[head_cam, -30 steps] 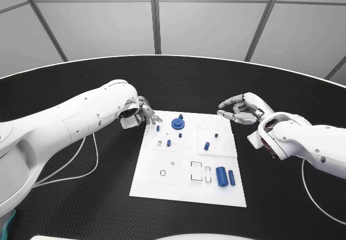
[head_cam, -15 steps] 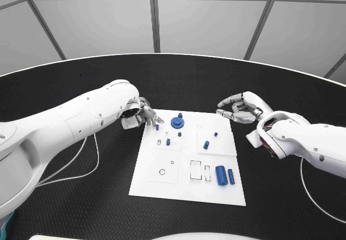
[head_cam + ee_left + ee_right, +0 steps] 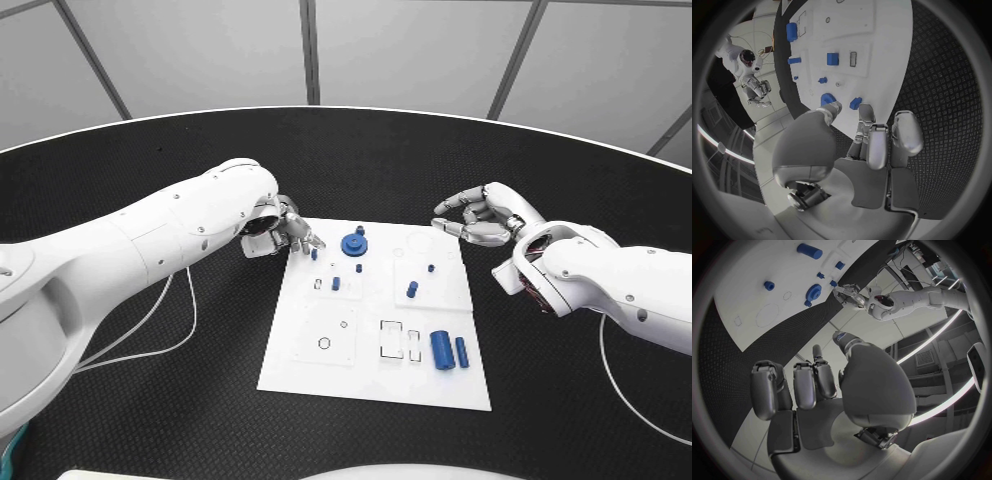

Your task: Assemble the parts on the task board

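We see the task board (image 3: 378, 320), a white rectangular plate lying flat on the black desk (image 3: 173, 400); near its far edge stands a round blue part (image 3: 355, 244) with a knob on top; small blue parts (image 3: 335, 284) stand upright in its middle; two blue cylinders (image 3: 450, 351) lie side by side at its near right corner, beside rectangular cut-outs (image 3: 392, 339).
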Robot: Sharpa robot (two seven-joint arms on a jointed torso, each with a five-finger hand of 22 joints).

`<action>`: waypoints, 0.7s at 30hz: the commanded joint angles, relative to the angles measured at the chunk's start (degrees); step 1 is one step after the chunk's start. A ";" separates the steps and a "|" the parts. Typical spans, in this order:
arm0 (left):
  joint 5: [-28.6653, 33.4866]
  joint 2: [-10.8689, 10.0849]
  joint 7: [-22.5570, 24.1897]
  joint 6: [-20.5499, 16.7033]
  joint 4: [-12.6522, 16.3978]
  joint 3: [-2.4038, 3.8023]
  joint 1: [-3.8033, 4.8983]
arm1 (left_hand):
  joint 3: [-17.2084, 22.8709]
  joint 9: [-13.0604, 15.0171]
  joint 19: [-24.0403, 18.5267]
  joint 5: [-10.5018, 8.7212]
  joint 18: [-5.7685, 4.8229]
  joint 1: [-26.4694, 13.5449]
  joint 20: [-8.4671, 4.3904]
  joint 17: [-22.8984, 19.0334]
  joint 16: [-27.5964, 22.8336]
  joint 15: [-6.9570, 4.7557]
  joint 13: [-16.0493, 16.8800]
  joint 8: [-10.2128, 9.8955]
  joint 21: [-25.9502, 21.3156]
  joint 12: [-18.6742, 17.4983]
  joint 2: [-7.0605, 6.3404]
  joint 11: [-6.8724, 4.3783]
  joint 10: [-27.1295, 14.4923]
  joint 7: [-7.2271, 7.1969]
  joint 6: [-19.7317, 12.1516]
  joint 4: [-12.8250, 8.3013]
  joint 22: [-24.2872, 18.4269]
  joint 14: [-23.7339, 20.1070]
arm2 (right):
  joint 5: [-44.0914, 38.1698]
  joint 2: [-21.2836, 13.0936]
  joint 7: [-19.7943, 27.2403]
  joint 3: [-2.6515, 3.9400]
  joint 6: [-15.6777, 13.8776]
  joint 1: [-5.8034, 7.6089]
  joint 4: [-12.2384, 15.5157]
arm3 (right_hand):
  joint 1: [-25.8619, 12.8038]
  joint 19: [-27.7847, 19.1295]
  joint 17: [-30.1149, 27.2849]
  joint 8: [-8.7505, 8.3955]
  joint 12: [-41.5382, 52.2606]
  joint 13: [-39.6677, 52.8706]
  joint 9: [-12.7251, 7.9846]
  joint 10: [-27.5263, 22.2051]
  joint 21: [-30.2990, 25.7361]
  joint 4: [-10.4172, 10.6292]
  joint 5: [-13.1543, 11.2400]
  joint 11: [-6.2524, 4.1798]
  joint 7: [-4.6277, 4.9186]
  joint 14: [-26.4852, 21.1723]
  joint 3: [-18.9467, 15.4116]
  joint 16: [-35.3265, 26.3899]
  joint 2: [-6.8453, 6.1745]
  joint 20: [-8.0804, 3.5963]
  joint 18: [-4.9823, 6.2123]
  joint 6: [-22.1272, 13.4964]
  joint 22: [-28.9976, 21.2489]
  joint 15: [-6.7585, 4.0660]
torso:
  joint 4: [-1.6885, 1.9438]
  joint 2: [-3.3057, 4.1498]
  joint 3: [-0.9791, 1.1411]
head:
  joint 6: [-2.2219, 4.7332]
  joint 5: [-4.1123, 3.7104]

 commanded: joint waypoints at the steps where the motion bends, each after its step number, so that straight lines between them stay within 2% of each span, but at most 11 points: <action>1: -0.04 0.07 -0.08 -0.02 -0.05 0.00 0.00 | -0.18 -0.13 0.41 -0.07 -0.48 0.92 -0.08 7.57 0.39 -0.41 0.12 0.67 0.38 0.33 0.92 -0.16 0.42 -0.11 0.67 -0.14 0.16 3.83 | 0.00 -0.01 -0.01 0.00 0.04 0.00 0.00 | -0.48 0.27 4.57 0.21 -0.16 5.47 0.08 -0.32 -0.21 0.25 0.20 -0.05 -0.12 3.18 0.18 -0.19 0.17 -0.53 1.16 -0.29 3.25 -0.33 | 0.00 0.06 -0.07 | -0.08 -0.05; 9: -0.20 0.38 -0.37 0.82 -0.25 -0.01 0.00 | 0.22 -0.29 0.44 -0.03 -0.51 3.02 -0.27 7.62 0.41 -0.62 -0.04 1.38 0.51 0.37 1.82 -0.40 0.40 -0.34 0.91 -0.44 0.37 3.87 | 0.00 0.03 -0.01 0.00 0.12 0.00 0.02 | -0.48 0.27 4.57 0.21 -0.16 5.47 0.08 -0.32 -0.21 0.25 0.20 -0.05 -0.12 3.18 0.18 -0.19 0.17 -0.53 1.16 -0.29 3.25 -0.33 | 0.06 0.05 -0.07 | -0.27 -0.13; 21: -0.26 0.78 -0.39 1.30 -0.50 -0.02 0.00 | 0.22 -0.31 0.48 -0.07 -0.53 3.50 -0.29 7.64 0.42 -0.68 0.09 1.60 0.57 0.49 1.79 -0.46 0.52 -0.42 1.01 -0.52 0.48 3.88 | 0.00 0.05 -0.01 0.00 0.15 0.00 0.15 | -0.46 0.28 4.58 0.26 -0.03 5.57 0.09 -0.19 -0.23 0.27 0.23 -0.06 -0.14 3.19 0.19 -0.20 0.21 -0.54 1.16 -0.26 3.26 -0.34 | 0.03 0.08 -0.07 | -0.46 -0.27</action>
